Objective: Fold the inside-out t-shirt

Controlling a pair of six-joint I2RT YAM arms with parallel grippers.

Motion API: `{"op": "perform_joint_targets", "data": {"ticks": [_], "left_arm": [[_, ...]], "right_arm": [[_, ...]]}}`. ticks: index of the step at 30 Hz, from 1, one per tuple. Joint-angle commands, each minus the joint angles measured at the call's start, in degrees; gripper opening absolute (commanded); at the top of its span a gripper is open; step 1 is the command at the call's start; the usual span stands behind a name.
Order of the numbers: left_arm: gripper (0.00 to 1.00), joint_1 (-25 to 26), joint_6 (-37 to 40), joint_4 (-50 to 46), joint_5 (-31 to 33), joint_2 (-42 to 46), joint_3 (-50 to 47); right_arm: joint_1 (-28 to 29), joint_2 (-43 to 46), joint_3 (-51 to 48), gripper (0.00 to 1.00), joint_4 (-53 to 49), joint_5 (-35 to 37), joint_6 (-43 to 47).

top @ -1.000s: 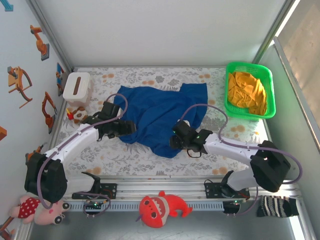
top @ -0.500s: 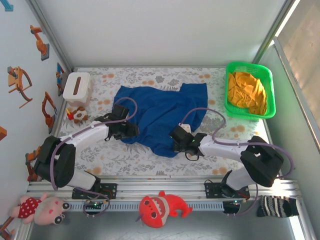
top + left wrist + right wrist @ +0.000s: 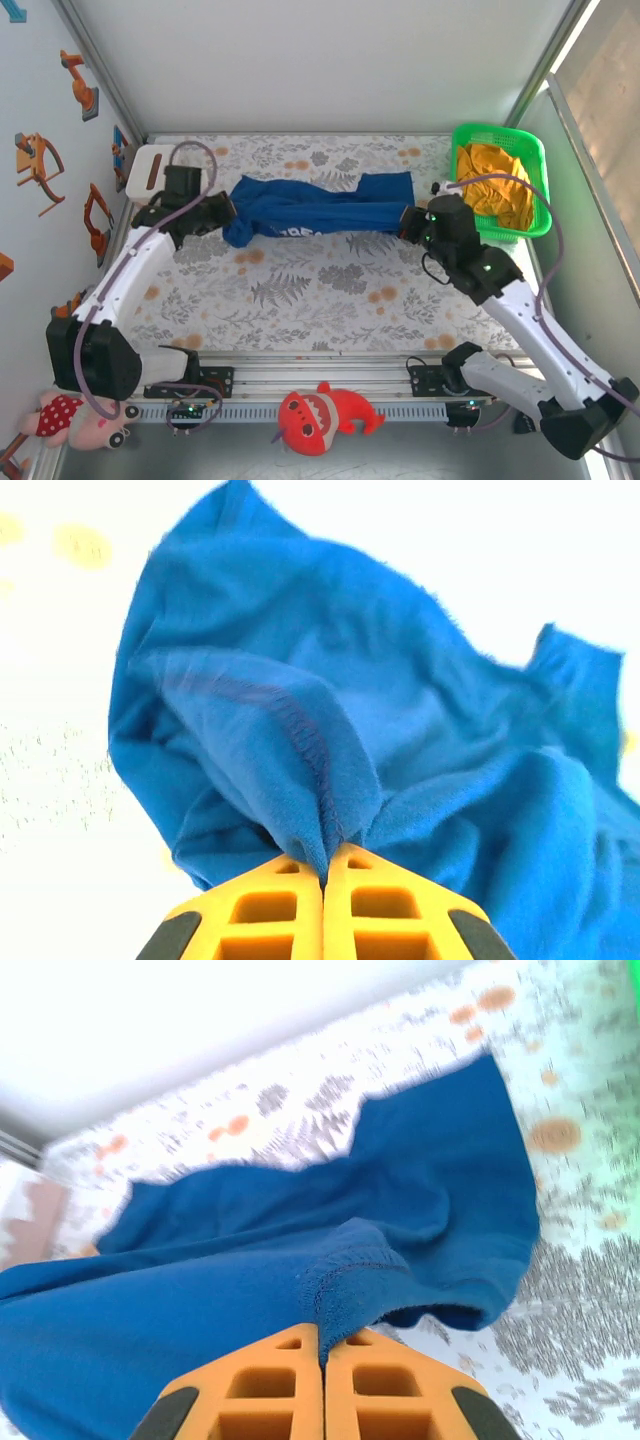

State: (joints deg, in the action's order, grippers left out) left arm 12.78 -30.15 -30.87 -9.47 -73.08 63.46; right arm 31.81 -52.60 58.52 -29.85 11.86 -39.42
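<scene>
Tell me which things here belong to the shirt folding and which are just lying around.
Part of the job: blue t-shirt, left gripper and right gripper, each shut on one end of it.

Lying about: green basket with orange garment, tissue box, red shark toy, pink doll, striped sock.

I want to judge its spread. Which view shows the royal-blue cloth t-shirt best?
Top external: the royal-blue cloth t-shirt runs end to end between left gripper and right gripper. The wrist views show close pinched folds.
</scene>
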Motion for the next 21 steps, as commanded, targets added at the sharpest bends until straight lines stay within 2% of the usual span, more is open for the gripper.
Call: {"op": "perform_joint_targets", "data": {"ticks": [1, 3, 4, 5, 7, 12, 15, 18, 21], "left_arm": [[0.05, -4.57, 3.58, -5.58, -4.71, -0.65, 2.2], [0.12, -6.92, 4.55, -6.21, -5.39, -2.36, 3.09], [0.24, -7.86, 4.97, -6.13, -5.58, -3.33, 3.16], [0.42, -8.96, 5.31, -6.02, -5.83, -4.55, 3.11], [0.57, -10.87, 5.78, -6.0, -7.62, -6.93, 3.38], [0.66, -9.43, 5.59, -3.36, -10.85, -6.66, 0.73], [0.72, -3.25, 5.58, 0.24, -8.75, -2.88, -2.65], [0.76, 5.32, 5.25, 5.62, -6.32, 0.35, -6.17], [0.81, 15.95, 6.72, 12.99, -3.03, 1.89, -9.35]], "right_arm": [[-0.66, 0.68, 4.54, 0.0, -6.1, -0.46, 4.4], [-0.61, 0.53, 5.61, 0.0, -6.02, -1.28, 4.47], [-0.63, 0.4, 5.63, 0.0, -5.7, -1.46, 4.41], [-0.61, 0.08, 5.4, 0.0, -5.23, -1.82, 4.24], [-0.66, -1.0, 4.95, 0.0, -4.08, -3.22, 4.1], [-0.61, -3.24, 2.99, 0.0, -1.74, -7.16, 4.64], [-0.61, -2.98, 1.67, 0.0, -1.05, -8.02, 4.72], [-0.61, -2.35, 1.16, 0.0, -1.0, -8.65, 4.63], [-0.61, -1.89, 1.02, 0.0, -1.12, -8.61, 4.36]]}}
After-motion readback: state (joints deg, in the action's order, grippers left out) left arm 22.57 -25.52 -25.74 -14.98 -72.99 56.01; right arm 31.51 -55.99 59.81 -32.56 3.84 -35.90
